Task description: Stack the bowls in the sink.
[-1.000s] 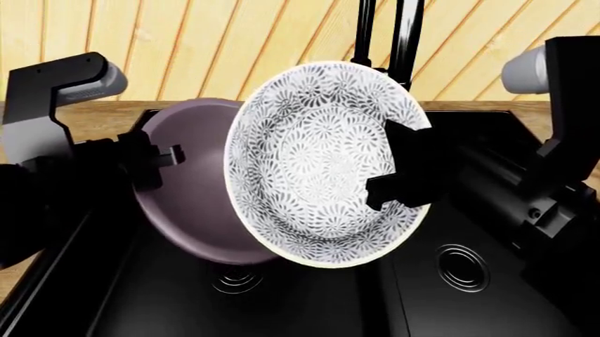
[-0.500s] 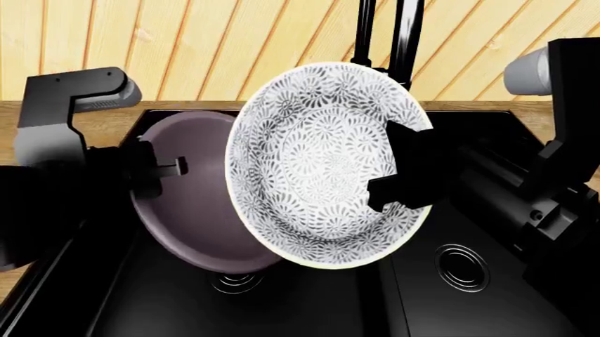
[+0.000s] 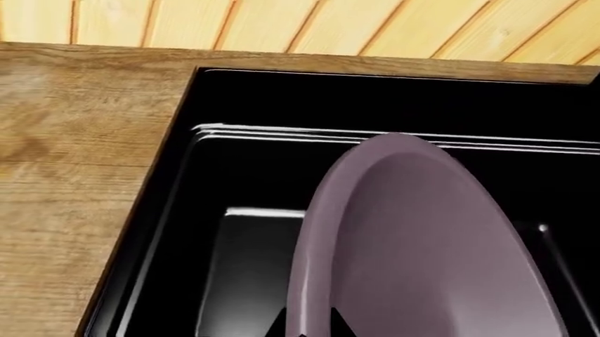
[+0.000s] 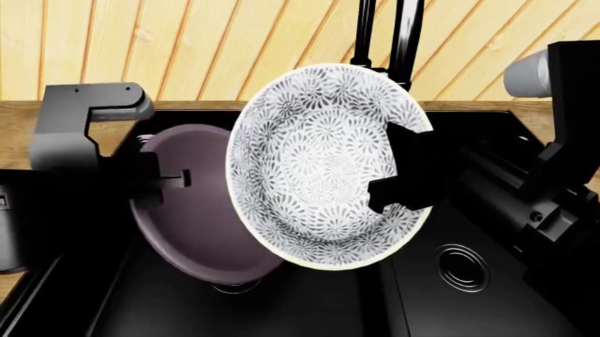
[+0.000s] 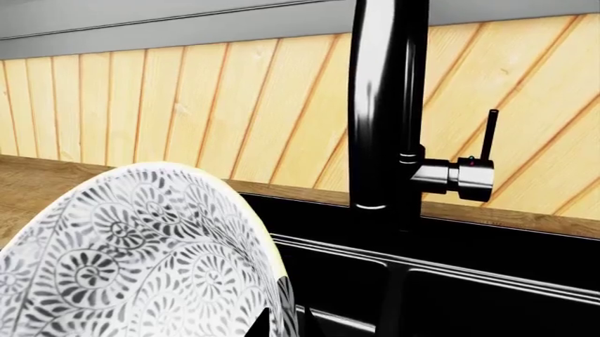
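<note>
Two bowls hang tilted on edge above the black sink (image 4: 487, 295), each pinched at its rim by one claw. At the left of the head view, the left claw (image 4: 173, 179) is closed on the left rim of the mauve bowl (image 4: 192, 217), its fingers clamped over the edge; the left wrist view shows the same rim running between the fingertips, with the bowl's hollow bare. That bowl sits over the left basin, whose drain (image 4: 235, 284) peeps out under its lower edge. Overlapping it at mid-frame is the white floral bowl (image 4: 314, 165), its patterned inside turned toward the camera and holding nothing. The right claw (image 4: 398, 172) grips its right rim, one finger across the inner face. Behind the floral bowl rises the black faucet (image 4: 403, 35). At lower right, the right basin lies bare but for its round drain (image 4: 462, 267). Wooden tabletop (image 3: 66, 175) borders the sink at far left
</note>
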